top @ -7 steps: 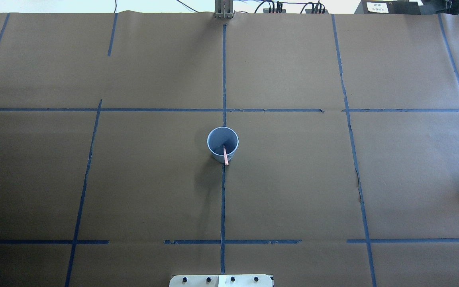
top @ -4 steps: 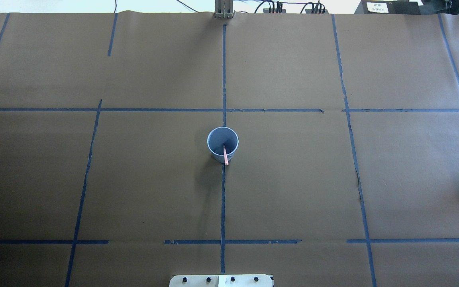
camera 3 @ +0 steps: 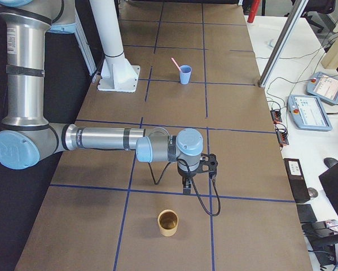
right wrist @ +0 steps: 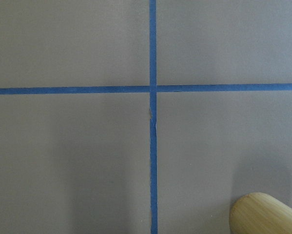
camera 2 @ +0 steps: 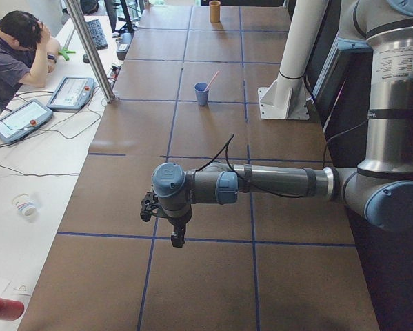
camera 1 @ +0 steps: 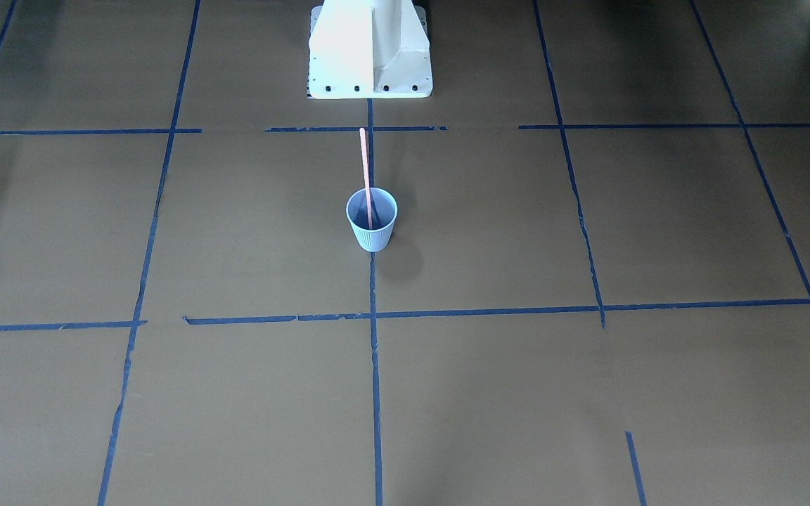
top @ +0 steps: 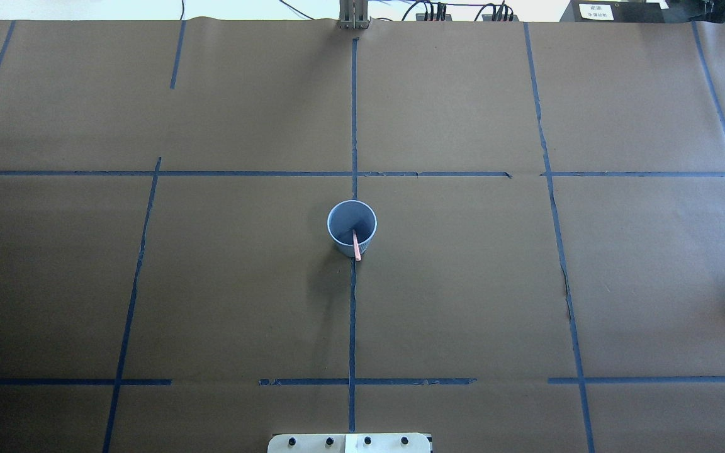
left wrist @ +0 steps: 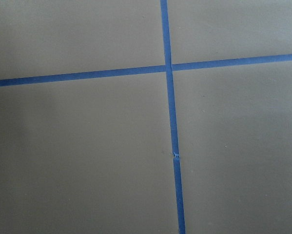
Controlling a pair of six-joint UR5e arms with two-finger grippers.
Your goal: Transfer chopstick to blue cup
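1. Chopstick (camera 1: 365,169) stands in cup (camera 1: 371,228), mid-table on the centre tape line (camera 1: 374,351). Its lower end is inside, and the shaft leans on the rim toward the base (camera 1: 370,49), with most of its length above the rim. Transfer looks complete.
2. Left gripper (camera 2: 176,238) hangs pointing down over the table's left end, well apart from cup. It shows in a side view only, so I cannot tell whether the jaws are wide or narrow.
3. Right gripper (camera 3: 186,188) hangs likewise at the right end, near a wooden cup (camera 3: 168,223). Its opening cannot be told either.
4. Risk: cup looks light and chopstick is long and off-centre. A table jolt could tip cup and spill chopstick.
5. Risk: the right arm leaving park low could knock wooden cup.
6. Writing: white label (top: 595,11) beyond the far edge and sticker (camera 2: 392,65) on the left arm are both too small to read. No brand is legible.
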